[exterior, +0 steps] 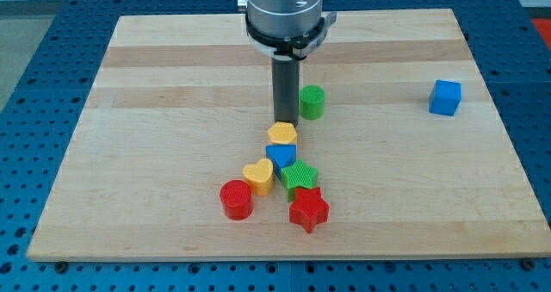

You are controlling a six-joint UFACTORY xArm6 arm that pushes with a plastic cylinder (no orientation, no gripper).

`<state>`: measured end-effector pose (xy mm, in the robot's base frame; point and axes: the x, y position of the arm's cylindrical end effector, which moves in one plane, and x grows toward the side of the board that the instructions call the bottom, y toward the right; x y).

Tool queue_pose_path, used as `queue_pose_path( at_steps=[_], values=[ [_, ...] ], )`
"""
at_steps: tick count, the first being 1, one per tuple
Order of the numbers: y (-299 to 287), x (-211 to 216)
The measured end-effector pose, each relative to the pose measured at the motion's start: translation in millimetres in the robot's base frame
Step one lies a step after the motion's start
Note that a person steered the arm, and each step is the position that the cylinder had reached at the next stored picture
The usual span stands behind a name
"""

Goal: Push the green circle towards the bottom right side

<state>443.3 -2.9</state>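
Risk: the cluster of red circle (235,199), yellow heart (258,176), yellow hexagon (281,134), blue block (280,155), green star (300,177) and red star (308,209) lies just below my tip (285,121); a stray stroke would scatter it. No claw fitted. The green circle (312,102), near table centre, sits touching or just right of the tip. Toward the bottom-right corner the board is open; the blue cube (445,96) stands near the right edge.

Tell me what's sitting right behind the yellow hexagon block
My tip stands right behind the yellow hexagon, the green circle just to its right. Whether tip and hexagon touch cannot be seen.
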Motion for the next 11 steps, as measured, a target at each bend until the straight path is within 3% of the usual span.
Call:
queue_pose_path(
  at_steps=[3, 5, 11],
  values=[
    [-14, -28],
    [10, -62],
    [74, -16]
  ],
)
